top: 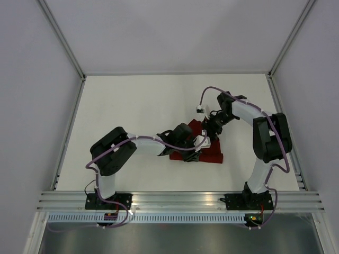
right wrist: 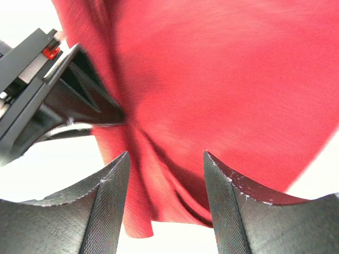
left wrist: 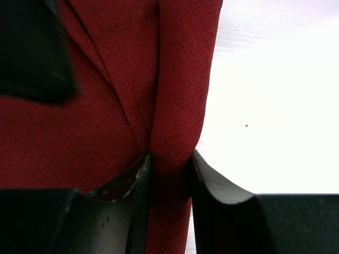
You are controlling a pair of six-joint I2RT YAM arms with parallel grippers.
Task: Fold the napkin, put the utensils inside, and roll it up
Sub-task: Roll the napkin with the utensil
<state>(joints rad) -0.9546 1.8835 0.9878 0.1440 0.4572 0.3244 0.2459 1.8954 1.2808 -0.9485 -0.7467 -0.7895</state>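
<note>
The dark red napkin point(top: 209, 151) lies folded and partly rolled on the white table, right of centre. My left gripper point(top: 197, 151) is shut on a rolled edge of the napkin point(left wrist: 180, 106), the roll squeezed between its jaws. My right gripper point(top: 213, 127) is open just above the napkin's far part point(right wrist: 222, 84), its fingers point(right wrist: 108, 201) either side of a crease. The left gripper's body shows in the right wrist view point(right wrist: 47, 90). The knife is hidden.
White table point(top: 132, 111) with white walls around it and metal rails at the sides point(top: 69, 132). An aluminium rail point(top: 180, 201) runs along the near edge by the arm bases.
</note>
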